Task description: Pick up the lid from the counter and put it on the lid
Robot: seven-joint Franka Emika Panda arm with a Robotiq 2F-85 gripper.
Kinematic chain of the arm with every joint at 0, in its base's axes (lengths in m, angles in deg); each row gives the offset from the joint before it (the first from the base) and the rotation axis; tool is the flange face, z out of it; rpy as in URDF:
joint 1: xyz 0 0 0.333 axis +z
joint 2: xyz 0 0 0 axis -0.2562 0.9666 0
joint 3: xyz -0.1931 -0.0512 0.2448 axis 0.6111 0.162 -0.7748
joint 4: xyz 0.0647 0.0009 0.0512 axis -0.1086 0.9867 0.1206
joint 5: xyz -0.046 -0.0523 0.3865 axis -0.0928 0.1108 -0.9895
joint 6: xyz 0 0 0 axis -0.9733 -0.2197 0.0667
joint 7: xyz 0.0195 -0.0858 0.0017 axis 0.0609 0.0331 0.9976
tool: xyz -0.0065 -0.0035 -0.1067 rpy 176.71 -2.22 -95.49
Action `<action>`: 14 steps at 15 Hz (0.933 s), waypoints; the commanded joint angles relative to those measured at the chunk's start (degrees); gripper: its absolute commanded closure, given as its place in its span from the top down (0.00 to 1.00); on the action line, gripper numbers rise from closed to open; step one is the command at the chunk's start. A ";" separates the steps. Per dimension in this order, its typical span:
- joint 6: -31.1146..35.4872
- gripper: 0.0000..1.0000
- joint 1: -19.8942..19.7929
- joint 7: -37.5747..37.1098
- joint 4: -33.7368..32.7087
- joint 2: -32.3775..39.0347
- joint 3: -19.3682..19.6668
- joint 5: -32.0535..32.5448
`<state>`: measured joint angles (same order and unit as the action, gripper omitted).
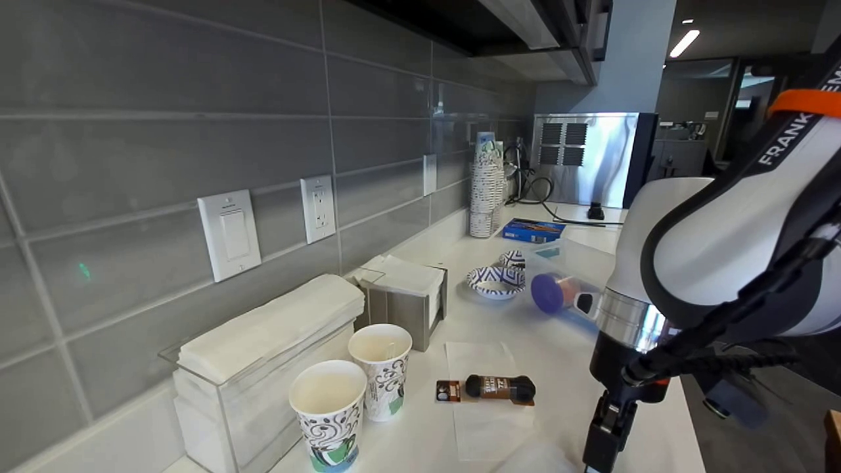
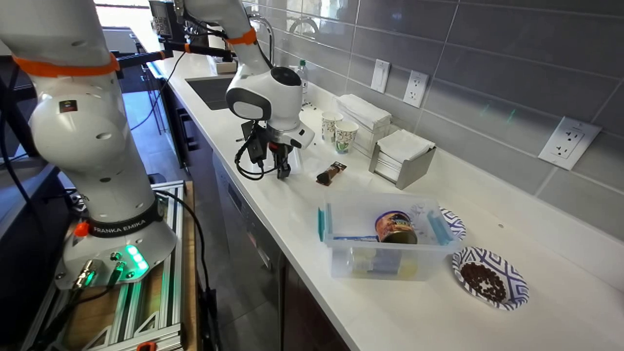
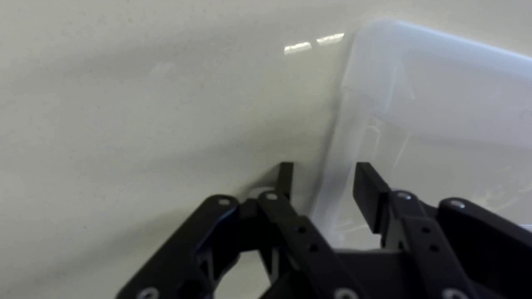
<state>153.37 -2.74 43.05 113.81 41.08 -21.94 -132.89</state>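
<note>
"Where's the lid [image 3: 457,99] lying?"

"On the counter [image 2: 419,307], well apart from the box [image 2: 341,243]."

"Has the gripper [image 3: 324,166] got it?"

"Not yet. The jaws stand apart, one finger [image 3: 286,178] outside the raised edge, the other over the lid itself. I can't tell whether either touches."

"How will it handle, you think?"

"Light, I'd guess, and a bit springy: cloudy plastic, shiny, probably slippery. Squeeze hard and the edge might bow; nip it shallow and it could slide out."

"So where would you take hold?"

"That raised edge, deep as the fingers will go, towards the middle of the side rather than the corner, so it doesn't twist."

"And then?"

"Over to the box, I suppose, which has no cover on. The can [image 2: 396,228] inside may get in the way."
</note>
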 commanded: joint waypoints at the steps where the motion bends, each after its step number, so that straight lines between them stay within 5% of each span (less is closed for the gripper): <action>1: 2.68 0.46 0.95 -3.38 -1.63 3.56 -0.54 1.32; 5: 3.22 0.46 1.84 -6.41 -3.77 6.02 -0.41 3.70; 11: 2.05 0.01 1.01 -16.70 -3.67 5.73 -0.68 14.98; 14: 0.26 0.06 0.63 -22.67 -2.73 3.42 0.20 23.98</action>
<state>154.47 -1.35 26.44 110.38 44.96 -22.04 -116.84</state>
